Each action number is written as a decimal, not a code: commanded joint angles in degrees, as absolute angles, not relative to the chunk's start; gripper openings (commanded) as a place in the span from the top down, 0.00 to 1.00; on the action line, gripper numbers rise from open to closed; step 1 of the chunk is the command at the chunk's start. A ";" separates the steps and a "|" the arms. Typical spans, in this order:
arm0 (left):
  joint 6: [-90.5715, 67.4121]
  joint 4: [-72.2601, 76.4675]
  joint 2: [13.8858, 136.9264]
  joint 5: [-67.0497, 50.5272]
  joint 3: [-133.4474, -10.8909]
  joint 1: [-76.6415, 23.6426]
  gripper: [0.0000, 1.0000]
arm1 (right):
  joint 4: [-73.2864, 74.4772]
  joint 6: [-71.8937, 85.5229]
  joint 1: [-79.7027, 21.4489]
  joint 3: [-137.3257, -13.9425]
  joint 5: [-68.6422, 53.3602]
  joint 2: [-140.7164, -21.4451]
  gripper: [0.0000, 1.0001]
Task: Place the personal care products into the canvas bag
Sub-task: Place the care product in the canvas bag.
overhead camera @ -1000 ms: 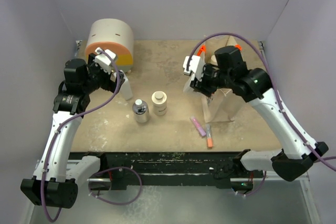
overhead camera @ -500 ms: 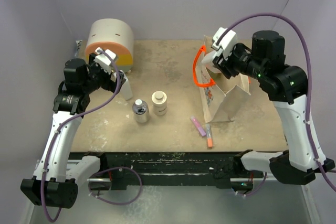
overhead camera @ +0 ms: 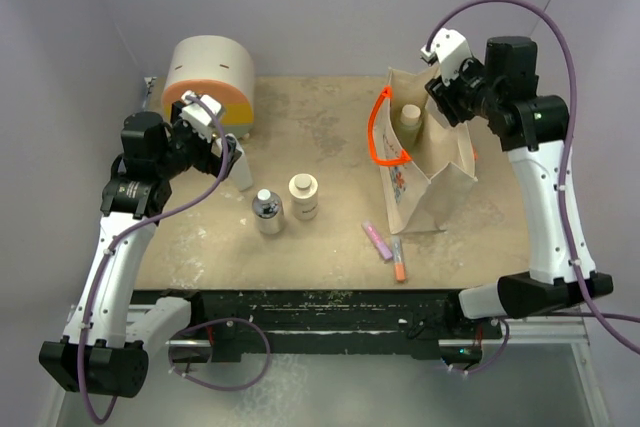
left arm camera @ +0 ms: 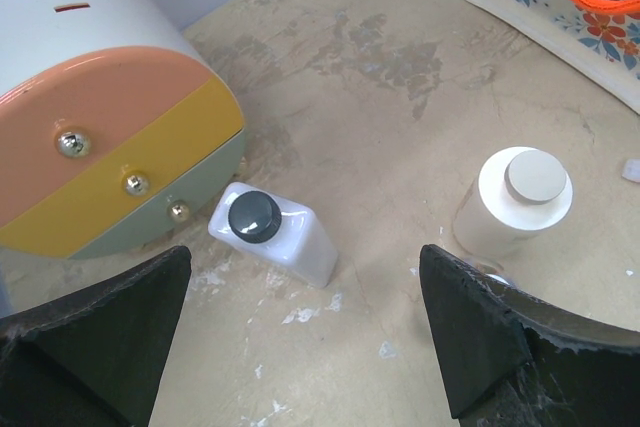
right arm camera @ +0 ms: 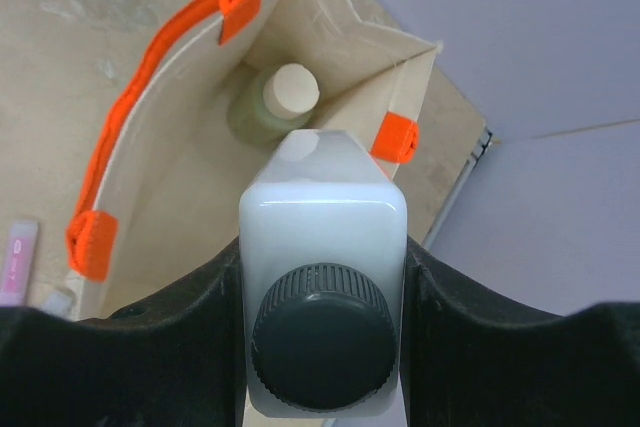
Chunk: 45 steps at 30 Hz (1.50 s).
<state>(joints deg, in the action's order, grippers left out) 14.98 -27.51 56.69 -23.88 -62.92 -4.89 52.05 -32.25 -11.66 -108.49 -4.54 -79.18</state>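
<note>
My right gripper (right arm camera: 322,259) is clamped on a white bottle with a black cap (right arm camera: 322,212), one finger on each flat side and the cap toward my wrist camera. I hold it above the open mouth of the canvas bag (overhead camera: 432,185), which stands on the right side of the surface (overhead camera: 320,127). One of the bag's orange handles (overhead camera: 381,137) hangs over its left wall. Inside the bag, at the far end, a green bottle with a cream cap (right arm camera: 277,105) stands upright.

My left gripper (left arm camera: 290,347) has its fingers wide apart and holds nothing. It hovers over a second white bottle with a black cap (left arm camera: 275,237), which stands just beside the round drawer box (left arm camera: 100,127) at the far left. To the right, a squat cream jar (overhead camera: 303,195) and a clear-grey bottle with a white cap (overhead camera: 266,213) stand close together on the surface, left of the bag. Near the bag's near left corner lie a pink tube (overhead camera: 377,240) and an orange-tipped tube (overhead camera: 398,259).
</note>
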 commanded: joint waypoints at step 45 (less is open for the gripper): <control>15.48 -27.86 58.46 -27.53 -67.08 -8.35 0.01 | 59.29 -36.69 -9.23 -95.69 -30.70 -83.14 1.00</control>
